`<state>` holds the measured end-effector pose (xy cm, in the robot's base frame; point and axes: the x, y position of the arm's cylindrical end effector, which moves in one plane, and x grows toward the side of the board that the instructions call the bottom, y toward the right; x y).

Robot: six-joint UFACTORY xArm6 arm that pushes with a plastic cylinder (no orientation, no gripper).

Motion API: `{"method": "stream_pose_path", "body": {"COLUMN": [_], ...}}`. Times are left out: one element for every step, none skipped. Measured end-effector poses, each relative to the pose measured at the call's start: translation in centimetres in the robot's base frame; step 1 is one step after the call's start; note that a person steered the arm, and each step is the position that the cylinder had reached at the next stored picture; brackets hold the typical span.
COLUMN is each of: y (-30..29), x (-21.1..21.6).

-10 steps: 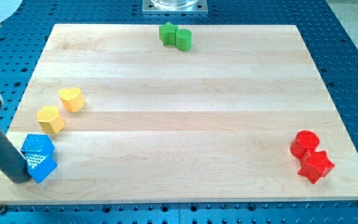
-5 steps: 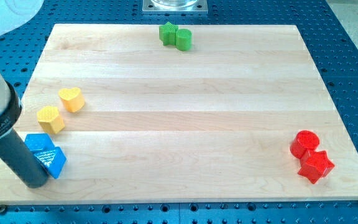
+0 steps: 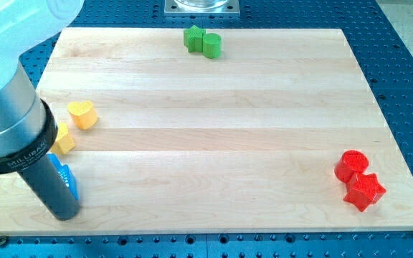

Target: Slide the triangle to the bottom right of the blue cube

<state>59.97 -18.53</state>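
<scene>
My tip (image 3: 63, 213) rests on the wooden board (image 3: 214, 136) near the bottom left corner. The dark rod and the arm above it cover most of the blue blocks. Only a sliver of blue (image 3: 66, 180) shows at the rod's right side. I cannot tell whether that sliver is the blue triangle or the blue cube. The tip touches or nearly touches that blue piece from its lower left.
A yellow heart block (image 3: 83, 114) and a yellow block (image 3: 64, 138), partly hidden by the arm, lie at the left. Two green blocks (image 3: 202, 41) sit at the top edge. A red cylinder (image 3: 351, 165) and a red star block (image 3: 364, 190) sit at the bottom right.
The rod has moved right and slightly down along the bottom left corner. It pushed the blue triangle rightward and now hides most of both blue blocks.
</scene>
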Motion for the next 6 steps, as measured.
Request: {"method": "stream_pose_path", "body": {"y": [1.6, 4.7, 9.6, 12.7, 16.8, 13.2], "x": [-1.3, -1.5, -5.1, -14.0, -22.6, -25.4]}}
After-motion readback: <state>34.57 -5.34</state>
